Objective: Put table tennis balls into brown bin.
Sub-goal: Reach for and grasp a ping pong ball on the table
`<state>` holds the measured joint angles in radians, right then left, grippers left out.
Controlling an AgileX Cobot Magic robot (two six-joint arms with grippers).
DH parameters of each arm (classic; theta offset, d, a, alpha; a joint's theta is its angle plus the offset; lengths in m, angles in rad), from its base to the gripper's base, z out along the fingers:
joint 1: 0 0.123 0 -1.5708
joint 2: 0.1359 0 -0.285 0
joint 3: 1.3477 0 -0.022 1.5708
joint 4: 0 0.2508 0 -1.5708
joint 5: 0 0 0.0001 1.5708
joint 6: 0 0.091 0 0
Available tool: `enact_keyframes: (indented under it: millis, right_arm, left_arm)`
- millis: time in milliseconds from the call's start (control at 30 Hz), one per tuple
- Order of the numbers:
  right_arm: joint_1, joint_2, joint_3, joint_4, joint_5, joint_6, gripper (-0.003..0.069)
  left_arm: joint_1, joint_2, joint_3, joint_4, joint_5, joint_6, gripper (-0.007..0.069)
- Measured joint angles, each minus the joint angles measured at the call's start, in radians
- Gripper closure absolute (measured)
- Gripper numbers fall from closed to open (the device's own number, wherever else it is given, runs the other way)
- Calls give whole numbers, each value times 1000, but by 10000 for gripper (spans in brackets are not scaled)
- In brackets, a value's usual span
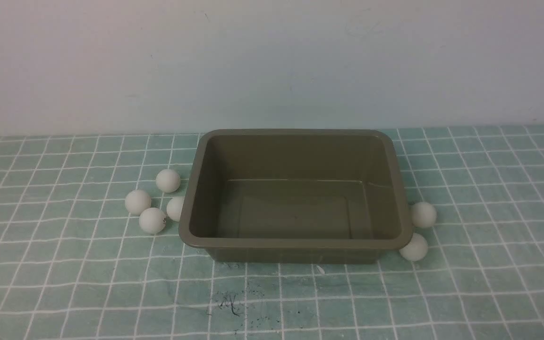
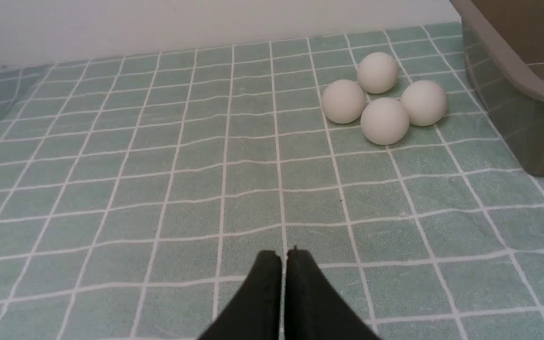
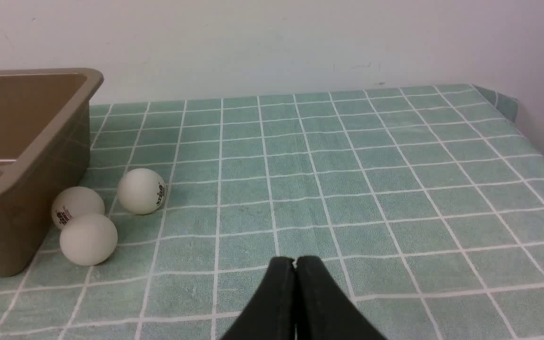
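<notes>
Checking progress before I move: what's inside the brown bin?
Nothing visible: the brown bin shows bare floor and walls. Its near rim hides the strip just inside the front wall. The table tennis balls lie outside, on the cloth at both sides.

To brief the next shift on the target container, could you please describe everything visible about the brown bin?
The brown bin is an olive-brown rectangular tub, plastic by its look, with rounded corners, sloping walls and a flared rim. It sits upright and empty on the green checked tablecloth. White table tennis balls lie close beside its left and right sides, some tucked under the rim; contact cannot be confirmed.
</notes>
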<state>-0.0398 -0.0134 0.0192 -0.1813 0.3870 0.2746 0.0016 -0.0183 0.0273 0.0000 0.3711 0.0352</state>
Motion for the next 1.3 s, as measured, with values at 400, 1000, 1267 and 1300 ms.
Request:
enact_keyframes:
  millis: [400,1000,1267,1300]
  right_arm:
    - [0,0,0,0,0,0,673]
    - [0,0,0,0,0,9,673]
    - [0,0,0,-10,-2,9,673]
    - [0,0,1,-11,-9,13,673]
  left_arm:
    - [0,0,0,0,0,0,628]
    - [0,0,0,-117,-189,-101,628]
    - [0,0,0,-277,-647,-183,628]
    - [0,0,0,-285,-730,-187,628]
